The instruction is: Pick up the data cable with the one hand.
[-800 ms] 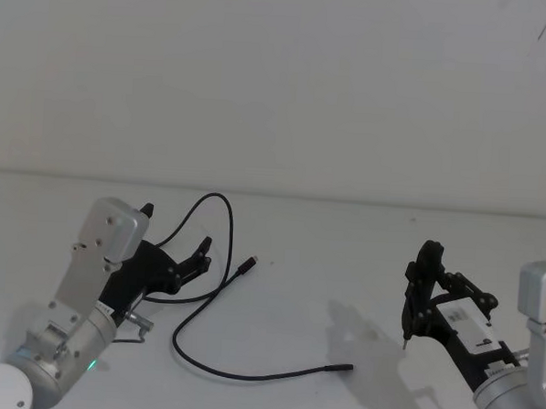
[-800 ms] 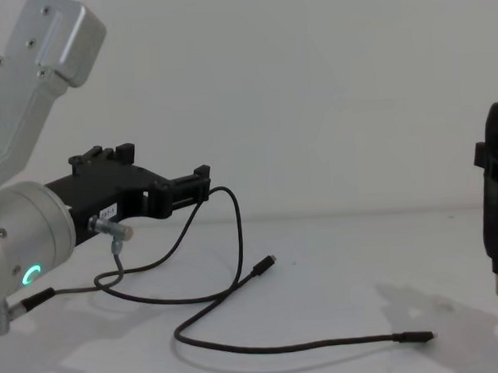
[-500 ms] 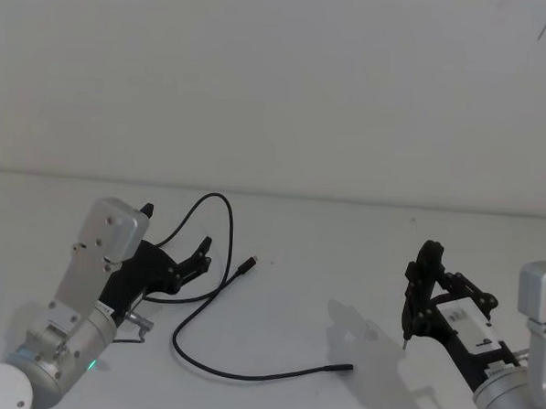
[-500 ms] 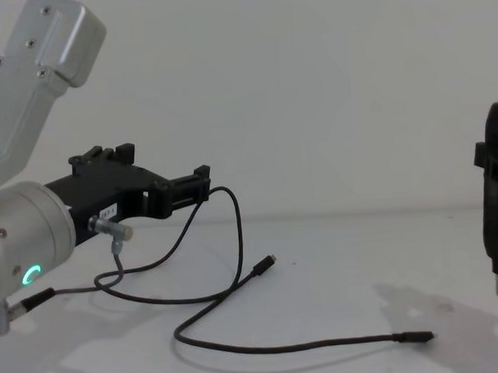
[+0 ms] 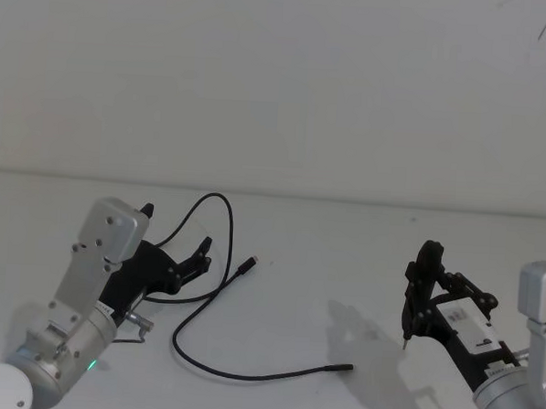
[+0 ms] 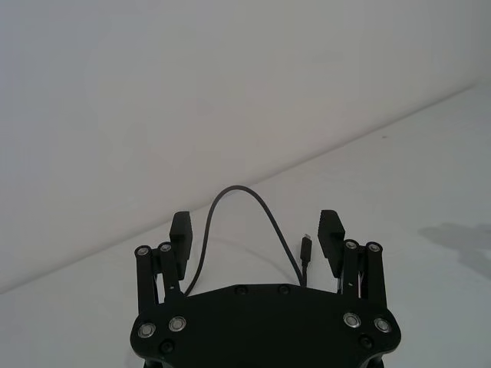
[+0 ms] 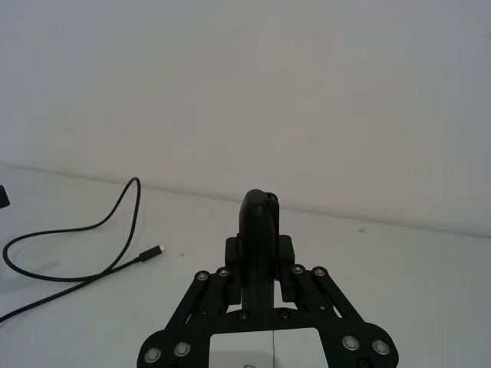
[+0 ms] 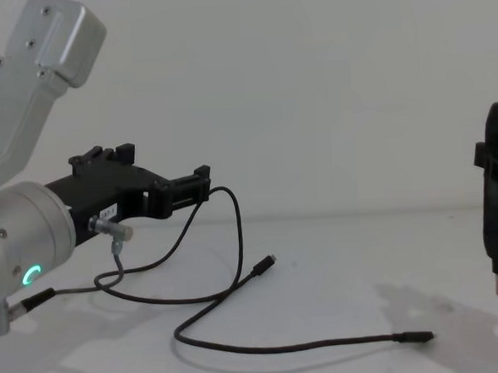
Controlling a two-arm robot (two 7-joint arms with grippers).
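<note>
Trouble starts closest in: a silver-tipped grey wire (image 8: 119, 232) hangs just under my left hand (image 5: 200, 257), and dropping straight down I could, I judge, snag that instead of the data cable (image 8: 326, 347). My fingers are spread wide and hold nothing. The cable is thin and springy. Where it arches up off the desk (image 5: 344, 254), a nudge from one fingertip would likely push it aside before the other closes, and I would shut on air. Where it lies flat, coming in too low would scrape my pads on the desk; too high, and the strand slips out beneath. Two stretches run side by side just past my fingertips, so a careless close could pinch both.

The nearest strand curves by just below and ahead of my fingertips; I cannot tell whether it touches them. Beyond it the arch stands in line with the gap between my fingers, a little ahead. One plug rests farther ahead, off to my right-hand side. The long tail runs well away across the desk toward my right hand (image 5: 423, 267), which sits apart from the cable with its fingers drawn together.
</note>
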